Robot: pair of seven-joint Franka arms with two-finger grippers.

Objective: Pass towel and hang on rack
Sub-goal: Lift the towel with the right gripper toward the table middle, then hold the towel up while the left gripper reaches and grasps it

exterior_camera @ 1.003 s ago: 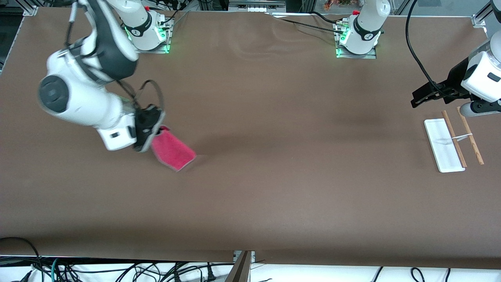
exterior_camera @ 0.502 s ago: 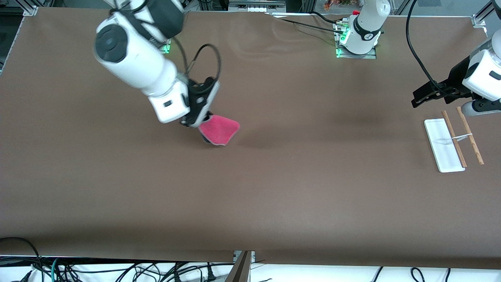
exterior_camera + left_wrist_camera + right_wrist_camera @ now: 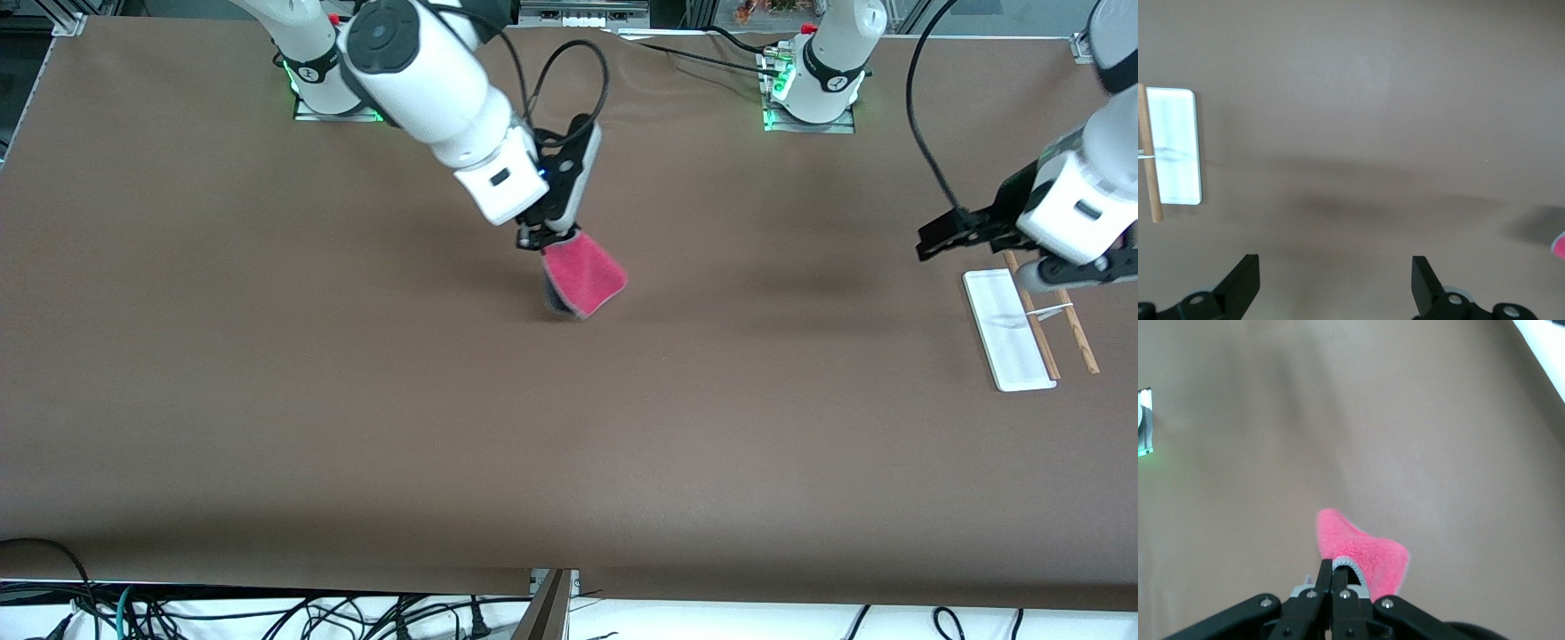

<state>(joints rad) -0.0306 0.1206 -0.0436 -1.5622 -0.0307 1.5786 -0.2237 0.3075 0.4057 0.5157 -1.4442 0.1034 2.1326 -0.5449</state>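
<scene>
The brown counter [image 3: 569,444] lies bare between the arms; the rack [image 3: 1022,329] stands at the left arm's end, at about three o'clock from the towel [image 3: 584,280]; the right tool [image 3: 549,238] hangs over mid-counter, clenched on the towel's top edge, the cloth dangling beneath at six o'clock; the left tool [image 3: 1335,290], spread wide and holding nothing, hovers beside the rack.

- The towel [image 3: 584,280] is hanging over the middle of the table [image 3: 569,444].
- The rack [image 3: 1022,324] is standing at the left arm's end, well apart.

Right gripper [image 3: 549,242] pinches towel [image 3: 584,279] above mid-table; left gripper [image 3: 944,236] beside rack [image 3: 1009,333].
</scene>
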